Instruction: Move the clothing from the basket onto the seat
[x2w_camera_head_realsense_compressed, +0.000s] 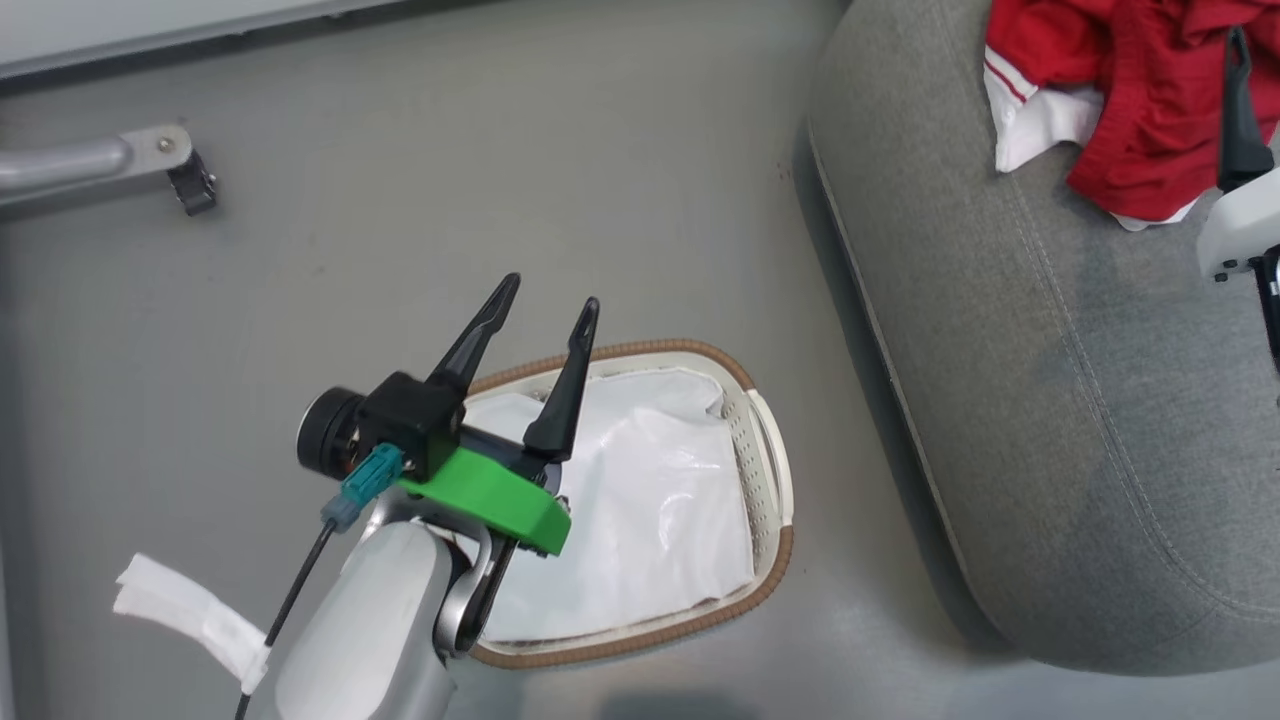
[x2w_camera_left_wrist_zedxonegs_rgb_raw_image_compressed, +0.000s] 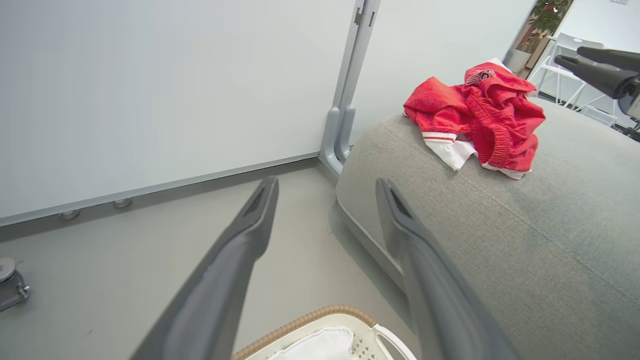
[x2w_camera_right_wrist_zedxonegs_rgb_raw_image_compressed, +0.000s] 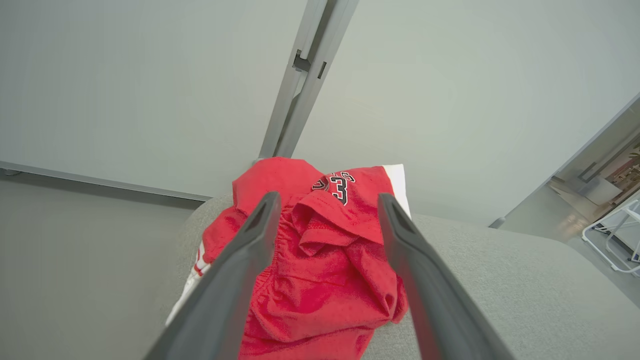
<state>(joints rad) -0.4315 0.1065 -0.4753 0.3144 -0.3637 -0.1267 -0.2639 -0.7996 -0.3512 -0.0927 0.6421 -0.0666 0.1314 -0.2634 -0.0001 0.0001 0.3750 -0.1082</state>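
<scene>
The smooth grey floor (x2w_camera_head_realsense_compressed: 500, 150) runs from a pale wall panel (x2w_camera_left_wrist_zedxonegs_rgb_raw_image_compressed: 150, 100) to the seat (x2w_camera_head_realsense_compressed: 1050, 400), which occupies the right of the head view. The basket (x2w_camera_head_realsense_compressed: 700, 350) stands on the floor near the seat's rounded edge, a placement that keeps the transfer path short.

The clothing (x2w_camera_head_realsense_compressed: 1140, 90) lies in a crumpled red heap on the far part of the seat. It rests on the cushion with its white stripe trim exposed. No red fabric shows in the basket. A plain white sheet (x2w_camera_head_realsense_compressed: 650, 500) covers the visible interior, and the left arm hides the near corner.

Right gripper (x2w_camera_right_wrist_zedxonegs_rgb_raw_image_compressed: 327, 200): the fingers stand apart on either side of the heap, with nothing clamped between them. Contact with the fabric cannot be determined. This pose suits picking the garments up.

Left gripper (x2w_camera_head_realsense_compressed: 552, 292): the fingers stand apart and empty above the basket, pointing toward the seat. This reads as a standby position for a reach. Judged from the basket contents, the transfer appears to be done.
</scene>
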